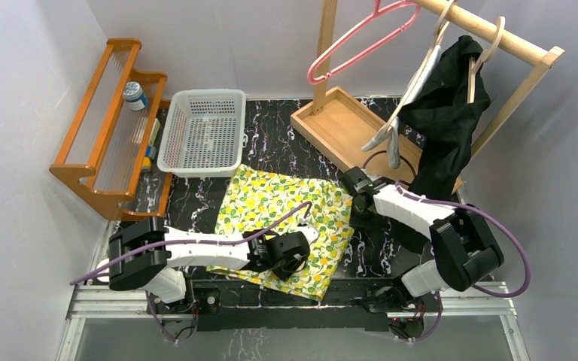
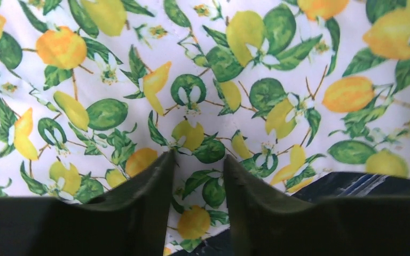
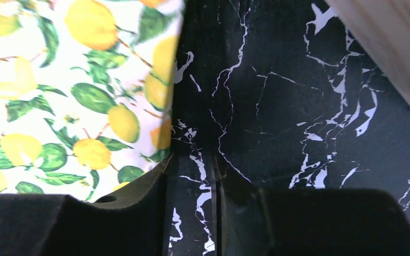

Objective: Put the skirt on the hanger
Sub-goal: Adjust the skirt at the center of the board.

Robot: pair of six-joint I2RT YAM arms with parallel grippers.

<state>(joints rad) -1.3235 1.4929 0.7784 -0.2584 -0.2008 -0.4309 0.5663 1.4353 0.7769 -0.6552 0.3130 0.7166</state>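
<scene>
Top external: high, behind the arm bases, tilted down and forward. Far off, whole table (image 1: 271, 143) in frame.

Left wrist: looks down past the left gripper (image 2: 198, 160), very close. Skirt (image 2: 203, 80) print fills nearly the whole frame, with a sliver of table lower right.

Right wrist: same close downward look past the right gripper (image 3: 192, 160). Mostly bare table, skirt edge at left, wooden tray (image 3: 389, 48) corner upper right.

Shared by all three: skirt and table

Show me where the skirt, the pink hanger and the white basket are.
skirt (image 1: 282, 207): top external view, middle of the fabric.
pink hanger (image 1: 310, 73): top external view, its left end bend.
white basket (image 1: 203, 131): top external view, bare mesh floor.
</scene>
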